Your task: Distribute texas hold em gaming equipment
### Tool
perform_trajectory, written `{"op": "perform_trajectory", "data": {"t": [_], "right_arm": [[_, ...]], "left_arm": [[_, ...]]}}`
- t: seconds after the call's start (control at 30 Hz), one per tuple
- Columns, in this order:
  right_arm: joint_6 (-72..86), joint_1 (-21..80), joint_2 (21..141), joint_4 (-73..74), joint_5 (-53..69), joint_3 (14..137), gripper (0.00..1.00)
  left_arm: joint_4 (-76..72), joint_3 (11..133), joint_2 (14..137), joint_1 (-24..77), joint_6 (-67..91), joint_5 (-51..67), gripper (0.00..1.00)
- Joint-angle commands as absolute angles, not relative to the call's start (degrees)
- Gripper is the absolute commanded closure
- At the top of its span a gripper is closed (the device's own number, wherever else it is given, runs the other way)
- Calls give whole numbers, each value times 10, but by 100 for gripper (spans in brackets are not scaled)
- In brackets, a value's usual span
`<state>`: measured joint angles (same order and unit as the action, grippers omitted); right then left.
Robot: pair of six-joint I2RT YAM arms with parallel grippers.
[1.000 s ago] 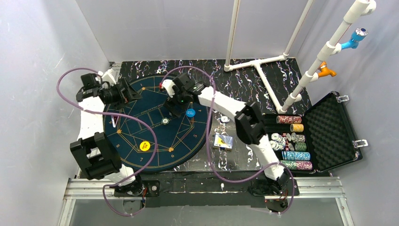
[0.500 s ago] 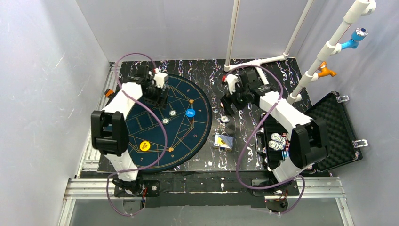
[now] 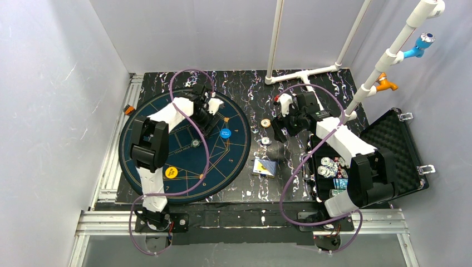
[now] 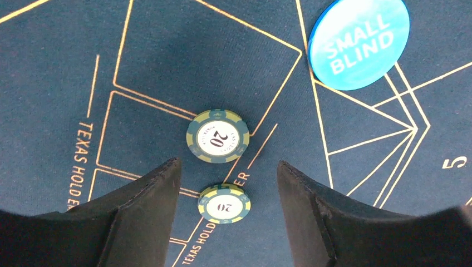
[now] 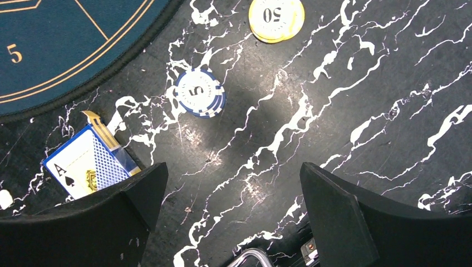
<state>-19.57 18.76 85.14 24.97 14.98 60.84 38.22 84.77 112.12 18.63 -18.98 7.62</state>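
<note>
The left claw [image 4: 228, 167], half wide and empty, hangs over the mat [image 4: 111, 44]; the near 20 chip [image 4: 224, 203] lies between its fingers [image 4: 147, 206] and the far 20 chip [image 4: 217, 136] just beyond at 12 o'clock, both round, so I think no wrist turn is needed. The right claw [image 5: 231, 169] is wide and empty above the surface [image 5: 362, 83], with the 5 chips [image 5: 199, 92] at its 11 o'clock. The top view shows the case [image 3: 389, 150], but it hides both 20 chips under the left arm [image 3: 172, 110].

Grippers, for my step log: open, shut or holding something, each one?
Left gripper: open, holding nothing; a chip lies untouched between its jaws.
Right gripper: open, holding nothing.
</note>
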Motion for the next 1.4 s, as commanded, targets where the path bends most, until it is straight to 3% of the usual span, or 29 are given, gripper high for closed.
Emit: {"op": "perform_trajectory", "data": {"t": [0.0, 0.53, 0.97, 1.37], "right_arm": [[-201, 179, 836, 217, 162, 602, 2], [-201, 169, 841, 215, 167, 600, 2], [-201, 165, 846, 217, 169, 600, 2], [-205, 164, 849, 219, 170, 600, 2]], "left_arm": [[390, 858, 1128, 193, -197, 60, 39], [368, 859, 1185, 200, -199, 49, 40], [353, 875, 1190, 203, -192, 34, 72], [365, 961, 1193, 178, -181, 45, 75]]}}
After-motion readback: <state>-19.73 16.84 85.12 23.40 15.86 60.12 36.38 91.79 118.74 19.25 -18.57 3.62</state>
